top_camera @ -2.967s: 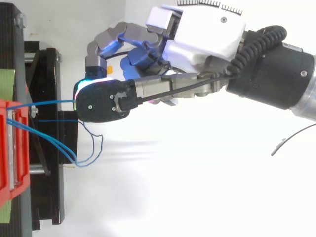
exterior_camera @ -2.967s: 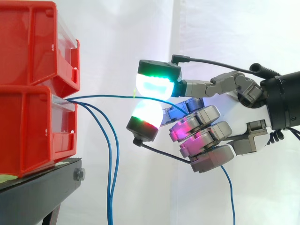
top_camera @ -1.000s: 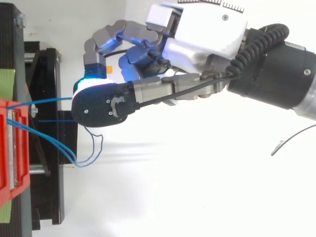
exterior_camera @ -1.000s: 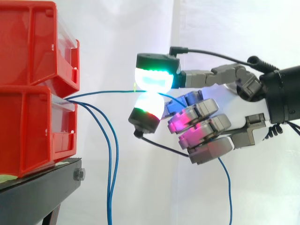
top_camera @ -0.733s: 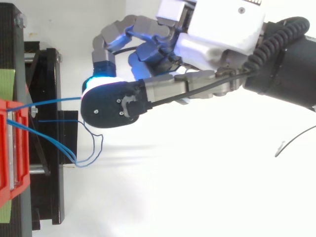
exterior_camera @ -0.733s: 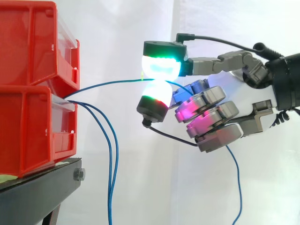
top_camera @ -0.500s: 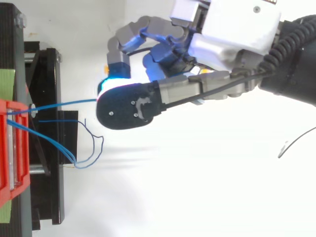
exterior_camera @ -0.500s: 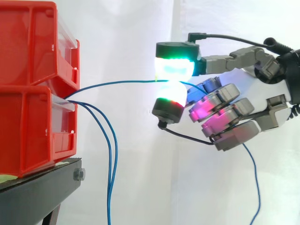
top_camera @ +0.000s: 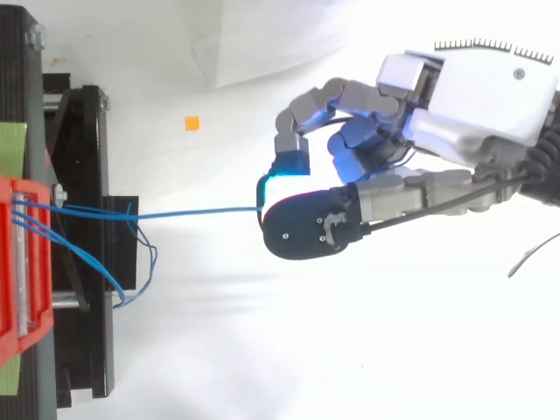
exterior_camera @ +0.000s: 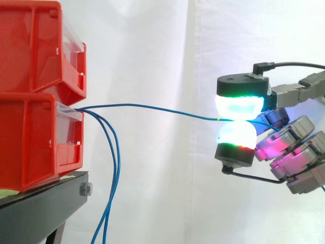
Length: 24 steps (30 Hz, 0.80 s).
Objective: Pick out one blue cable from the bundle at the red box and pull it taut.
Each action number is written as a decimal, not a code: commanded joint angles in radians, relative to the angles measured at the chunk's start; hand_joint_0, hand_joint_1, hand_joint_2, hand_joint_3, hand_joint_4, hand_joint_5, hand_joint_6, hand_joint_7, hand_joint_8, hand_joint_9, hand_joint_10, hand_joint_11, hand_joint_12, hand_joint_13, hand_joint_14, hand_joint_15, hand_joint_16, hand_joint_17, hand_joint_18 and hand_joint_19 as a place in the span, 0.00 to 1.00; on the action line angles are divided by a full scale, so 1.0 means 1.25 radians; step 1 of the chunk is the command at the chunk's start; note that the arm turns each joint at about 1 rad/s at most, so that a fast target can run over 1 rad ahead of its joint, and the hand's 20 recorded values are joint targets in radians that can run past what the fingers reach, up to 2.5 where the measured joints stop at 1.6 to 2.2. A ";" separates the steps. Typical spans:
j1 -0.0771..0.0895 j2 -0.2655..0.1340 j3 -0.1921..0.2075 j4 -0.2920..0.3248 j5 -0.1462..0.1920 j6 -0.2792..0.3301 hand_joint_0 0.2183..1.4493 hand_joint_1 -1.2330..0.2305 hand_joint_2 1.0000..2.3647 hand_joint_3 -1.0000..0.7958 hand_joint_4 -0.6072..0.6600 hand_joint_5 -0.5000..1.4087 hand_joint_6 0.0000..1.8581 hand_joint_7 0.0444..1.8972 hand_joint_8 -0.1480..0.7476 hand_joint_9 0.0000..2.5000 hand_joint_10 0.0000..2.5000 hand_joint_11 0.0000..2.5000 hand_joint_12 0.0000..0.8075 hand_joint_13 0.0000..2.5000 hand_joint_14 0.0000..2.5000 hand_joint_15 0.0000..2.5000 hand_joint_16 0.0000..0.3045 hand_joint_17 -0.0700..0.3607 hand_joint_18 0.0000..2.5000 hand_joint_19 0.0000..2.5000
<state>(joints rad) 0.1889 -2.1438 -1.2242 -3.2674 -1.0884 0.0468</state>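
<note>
One blue cable point(exterior_camera: 152, 108) point(top_camera: 192, 213) runs nearly straight from the lower red bin point(exterior_camera: 38, 140) point(top_camera: 22, 262) out to my hand point(exterior_camera: 244, 124) point(top_camera: 411, 166). My hand is at the right, shut on that cable: two glowing fingertips point(exterior_camera: 238, 104), one above the other, pinch it between them. The remaining fingers are curled behind, glowing magenta and blue. Two other blue cables point(exterior_camera: 114, 173) point(top_camera: 105, 271) hang slack from the same bin's mouth and drop below the stand.
A second red bin point(exterior_camera: 43, 48) is stacked on the lower one. Both sit on a black stand point(exterior_camera: 45, 211) point(top_camera: 83, 254) at the left. A white curtain is behind. A small orange speck point(top_camera: 191, 123) lies on the white floor.
My hand has moved well to the right, away from the bins, keeping its pinch. The held cable has drawn out longer, still in a nearly straight line.
</note>
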 commanded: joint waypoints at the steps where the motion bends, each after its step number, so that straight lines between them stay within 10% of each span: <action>1: 0.006 0.001 -0.005 0.001 0.001 0.001 0.41 0.33 0.02 0.56 0.28 0.16 0.53 0.71 0.43 0.33 1.00 0.53 0.36 0.39 1.00 0.53 0.11 0.34 0.49 0.67; 9: 0.015 0.002 -0.016 -0.001 -0.001 0.001 0.41 0.33 0.02 0.56 0.28 0.16 0.53 0.71 0.44 0.33 1.00 0.54 0.36 0.38 1.00 0.53 0.11 0.34 0.49 0.67; 24: 0.051 0.053 -0.188 0.201 0.045 -0.001 0.42 0.33 0.02 0.56 0.28 0.16 0.53 0.71 0.44 0.33 1.00 0.54 0.36 0.38 1.00 0.53 0.11 0.34 0.49 0.67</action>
<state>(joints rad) 0.2462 -2.0808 -1.4382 -3.0533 -1.0407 0.0482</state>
